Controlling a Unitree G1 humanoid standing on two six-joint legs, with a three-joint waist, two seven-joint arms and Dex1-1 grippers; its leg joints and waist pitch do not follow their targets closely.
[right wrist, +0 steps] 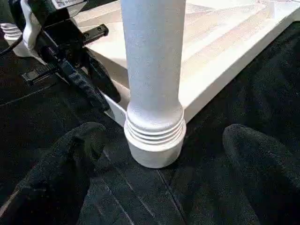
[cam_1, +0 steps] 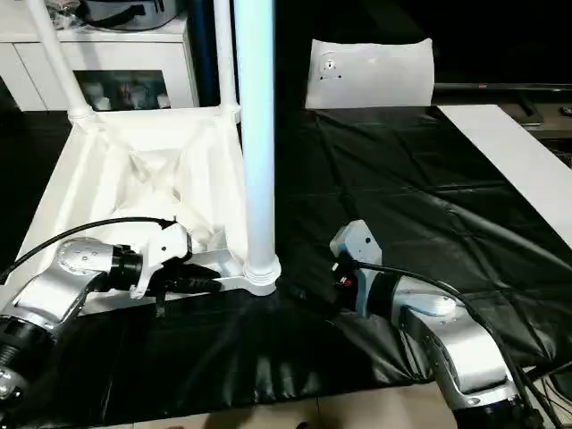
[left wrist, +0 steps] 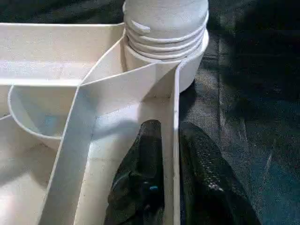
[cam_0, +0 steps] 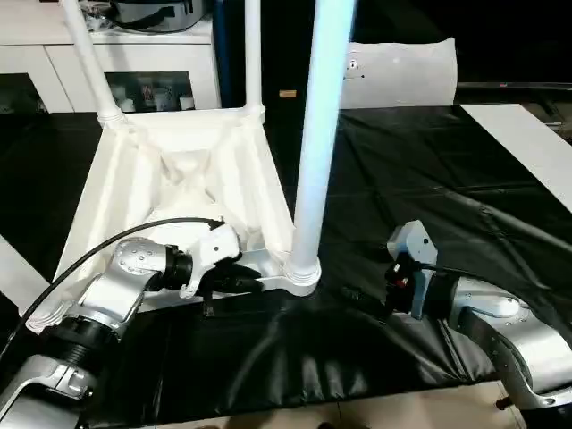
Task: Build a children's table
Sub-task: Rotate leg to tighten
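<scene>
1. upside down on the black-covered work surface (cam_0: 420,179) lies the table top (cam_0: 134,192), three legs cut off above.
2. left gripper (left wrist: 171,154) straddles its edge wall, fingers nearly closed.
3. right gripper (right wrist: 159,161) gapes wide short of the near leg (right wrist: 152,70), untouching.

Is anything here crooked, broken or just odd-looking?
Nothing looks broken or spilled. The white plastic table top lies upside down on the black-covered work surface, with three long white round legs standing up from its corner sockets; the near leg stands upright in its socket. The near left corner is hidden behind the left arm.
</scene>
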